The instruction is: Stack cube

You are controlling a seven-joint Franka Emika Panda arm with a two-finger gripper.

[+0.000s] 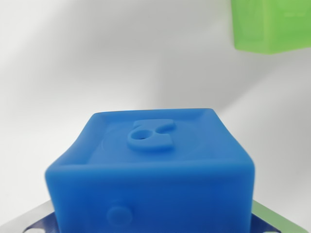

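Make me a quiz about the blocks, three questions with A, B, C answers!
1. Where is the green block?
A. top right
B. bottom left
C. on the blue block

2. How many blocks show?
A. one
B. two
C. four

3. What is the blue block doing?
A. lying broken
B. sitting under the green one
C. filling the near view, a raised figure on top

Answers: 1 A, it sits at the wrist view's upper right corner. 2 B, one blue, one green. 3 C, it looms close and whole.
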